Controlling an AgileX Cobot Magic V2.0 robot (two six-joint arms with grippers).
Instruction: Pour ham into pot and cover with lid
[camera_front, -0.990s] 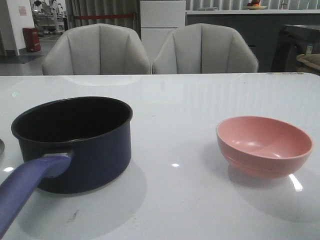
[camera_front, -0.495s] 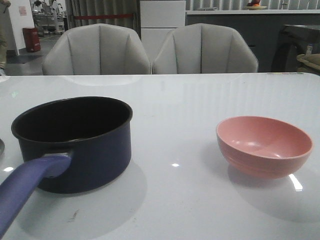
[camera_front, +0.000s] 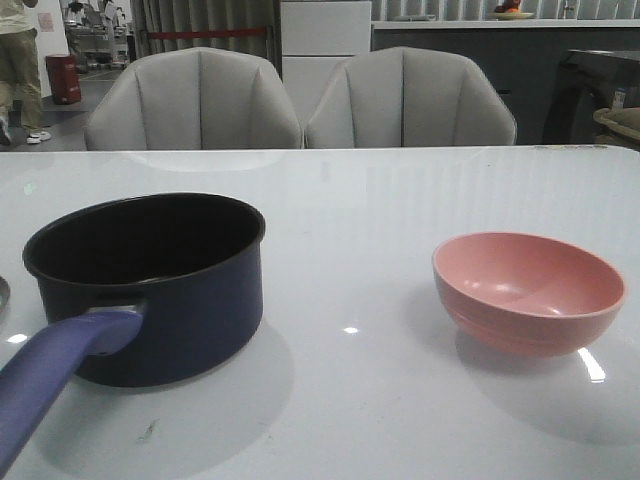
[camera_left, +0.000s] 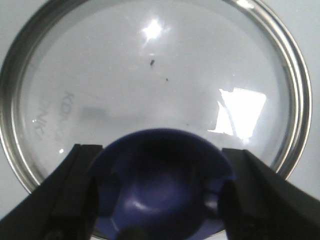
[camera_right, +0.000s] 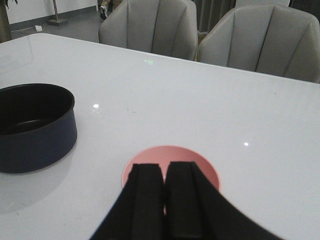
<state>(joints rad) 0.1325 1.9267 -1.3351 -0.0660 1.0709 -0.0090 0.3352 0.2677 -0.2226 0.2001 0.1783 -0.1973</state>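
The dark navy pot (camera_front: 170, 300) stands at the left with its purple-blue handle (camera_front: 50, 375) toward me; its black inside shows no ham. It also shows in the right wrist view (camera_right: 35, 137). The glass lid (camera_left: 150, 75) with a metal rim lies flat on the table. My left gripper (camera_left: 160, 195) straddles the lid's blue knob (camera_left: 162, 185), its fingers pressed against both sides. My right gripper (camera_right: 164, 167) is shut and empty, hovering on the near side of the pink bowl (camera_right: 205, 167). The bowl (camera_front: 530, 290) looks empty. No ham is in view. Neither gripper shows in the front view.
Two grey chairs (camera_front: 300, 100) stand behind the far table edge. A sliver of the lid's rim (camera_front: 3, 292) shows at the left border beside the pot. The white table (camera_front: 350, 210) lies between the pot and the bowl.
Nothing on the table has moved. A person has walked into view in the far background at the left.
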